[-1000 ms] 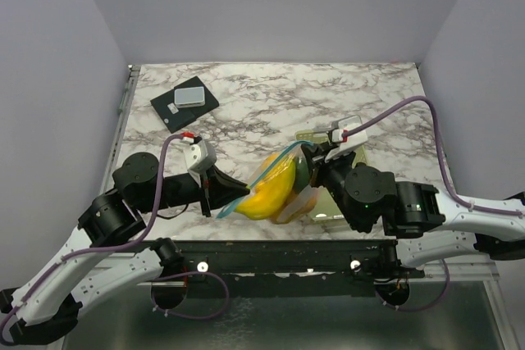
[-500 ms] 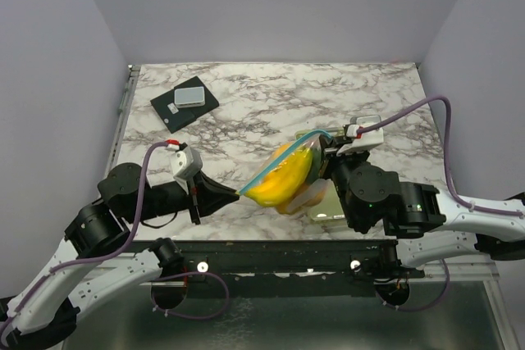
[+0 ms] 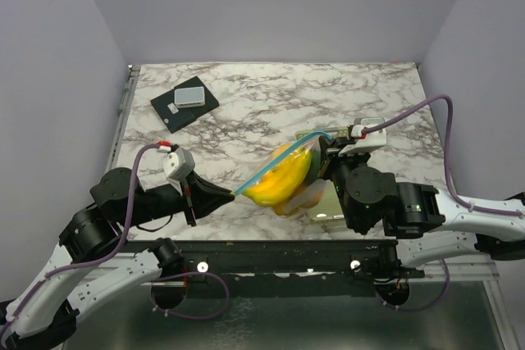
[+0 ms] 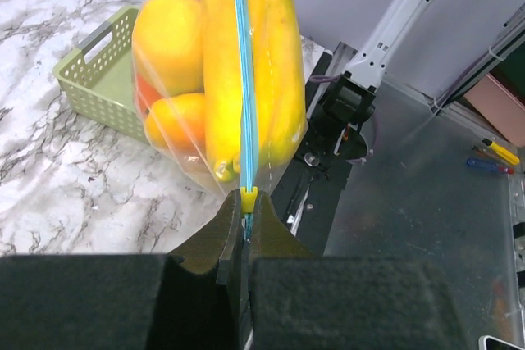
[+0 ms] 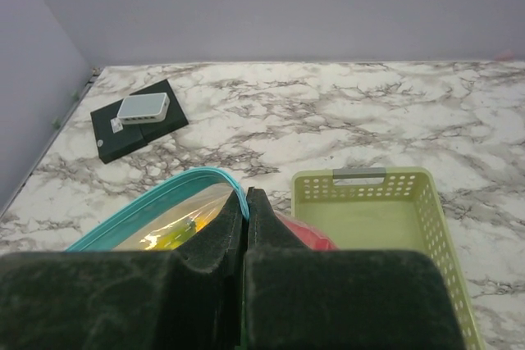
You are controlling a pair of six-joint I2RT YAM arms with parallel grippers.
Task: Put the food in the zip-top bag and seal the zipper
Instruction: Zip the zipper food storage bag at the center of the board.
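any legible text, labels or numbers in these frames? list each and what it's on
None readable.
Grey box on the black pad: small marks on its near side, too small to read.
Zip-top bag and green basket: no print visible.

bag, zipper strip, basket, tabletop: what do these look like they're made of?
Zip-top bag: thin clear plastic film, glossy. The fruit shows through and it creases.
Zipper: light blue strip, probably stiffer plastic.
Basket: pale green moulded plastic, matte, with perforated walls.
Tabletop: white with grey marble veining. Can't tell whether it's real stone or printed laminate.
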